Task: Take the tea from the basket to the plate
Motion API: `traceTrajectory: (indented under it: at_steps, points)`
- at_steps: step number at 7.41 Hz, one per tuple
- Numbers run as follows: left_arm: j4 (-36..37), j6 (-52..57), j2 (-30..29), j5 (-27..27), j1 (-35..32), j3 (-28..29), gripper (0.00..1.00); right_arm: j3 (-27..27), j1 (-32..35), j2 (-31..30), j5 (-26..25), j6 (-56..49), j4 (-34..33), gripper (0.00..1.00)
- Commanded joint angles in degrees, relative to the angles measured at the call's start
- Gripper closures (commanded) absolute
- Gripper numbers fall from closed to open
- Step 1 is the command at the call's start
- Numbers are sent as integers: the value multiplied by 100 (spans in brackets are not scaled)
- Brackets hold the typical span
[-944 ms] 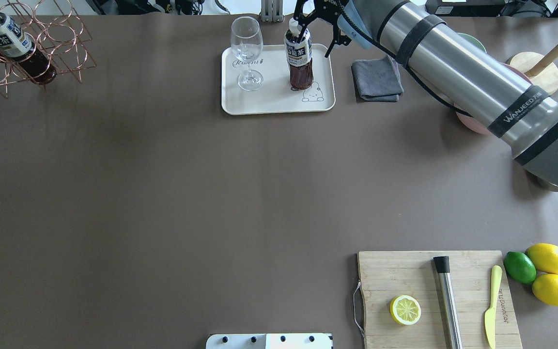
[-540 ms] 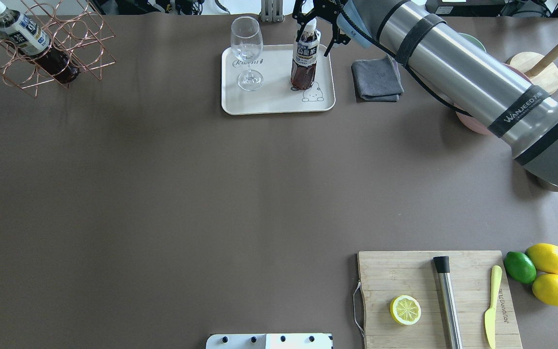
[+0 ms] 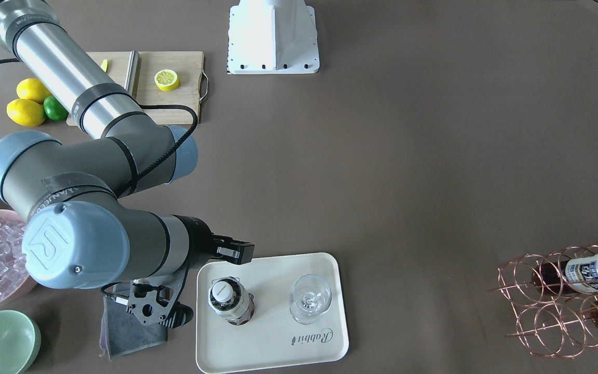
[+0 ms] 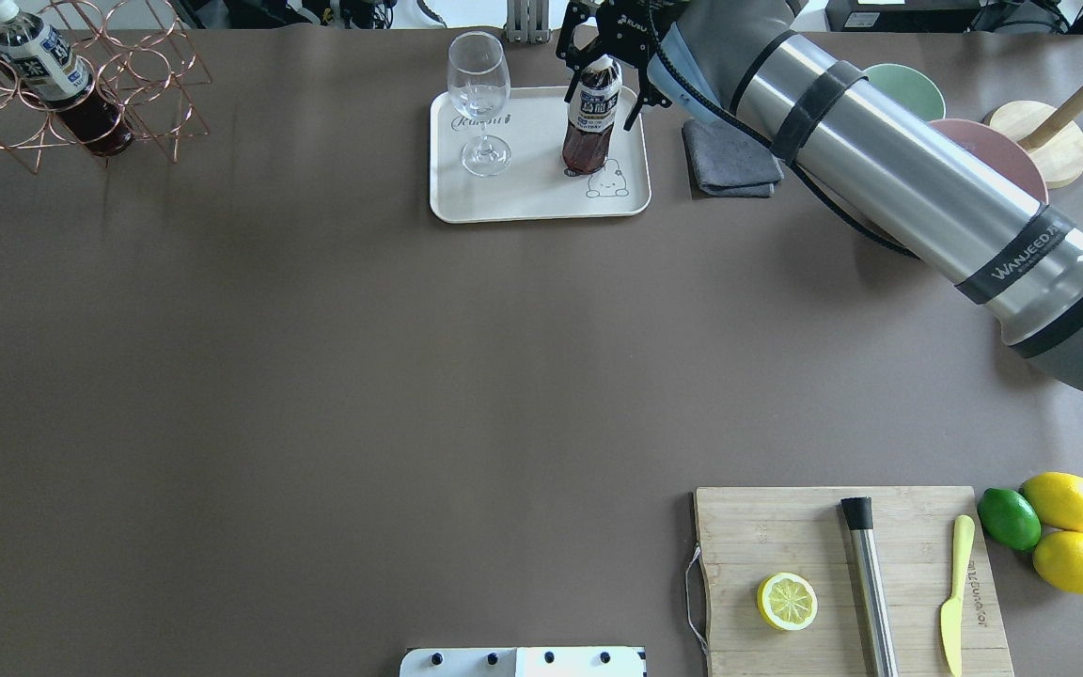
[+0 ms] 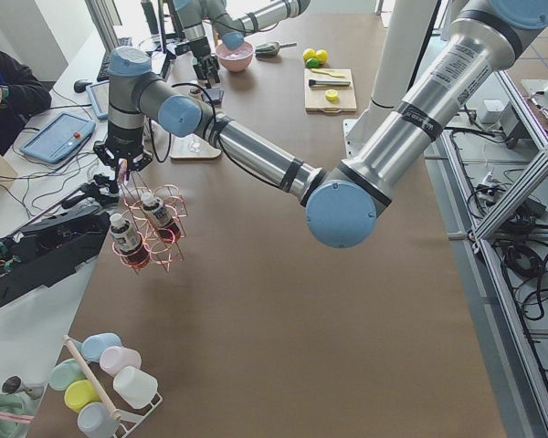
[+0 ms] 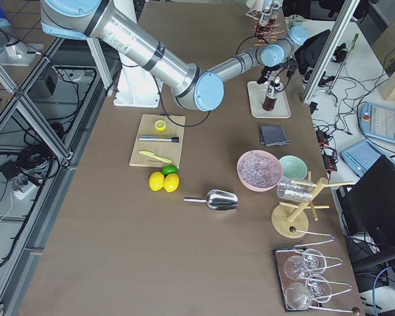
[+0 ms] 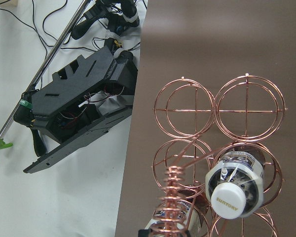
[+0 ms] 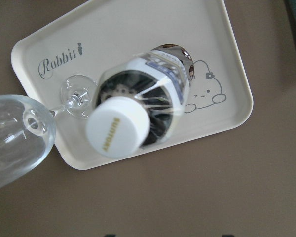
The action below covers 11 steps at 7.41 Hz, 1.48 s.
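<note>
Tea (image 4: 588,136) stands upright on plate (image 4: 532,199), beneath right gripper (image 4: 603,73), fingers spread wide; left gripper (image 5: 119,164) fingers we cannot judge.

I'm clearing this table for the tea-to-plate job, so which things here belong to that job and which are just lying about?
Belongs to the job:
tea standing on the plate
basket with its remaining bottles

Just lying about:
wine glass
grey cloth
cutting board
lemons
lime
ice bowl
green bowl
scoop
</note>
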Motion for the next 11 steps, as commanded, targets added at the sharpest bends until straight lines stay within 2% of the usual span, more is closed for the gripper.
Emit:
traceTrajectory:
  at_steps: [1, 3, 4, 5, 6, 7, 9, 11]
  points:
    - [-621, 45, -112, 51, 123, 446, 100, 1098, 45, -613, -273, -84, -395, 19]
    - [-615, 185, -217, 357, 168, 457, 100, 2002, 45, -1367, -589, -285, -430, 14]
    - [-615, 159, -287, 359, 237, 561, 100, 2511, 63, -1728, -808, -582, -648, 7]
    - [-623, 142, -331, 367, 255, 632, 100, 3004, 63, -2027, -1141, -1177, -1077, 4]
    - [-667, 141, -288, 359, 282, 659, 100, 3583, 46, -2230, -1510, -1914, -1856, 4]
    - [-659, 159, -270, 350, 265, 650, 100, 4442, -24, -2737, -2044, -2748, -2664, 4]
    - [-659, 150, -226, 350, 264, 598, 100, 5474, 185, -4097, -2093, -3385, -2725, 3]
    - [-659, 150, -209, 350, 273, 598, 100, 6221, 887, -5678, -2049, -4466, -2401, 2]
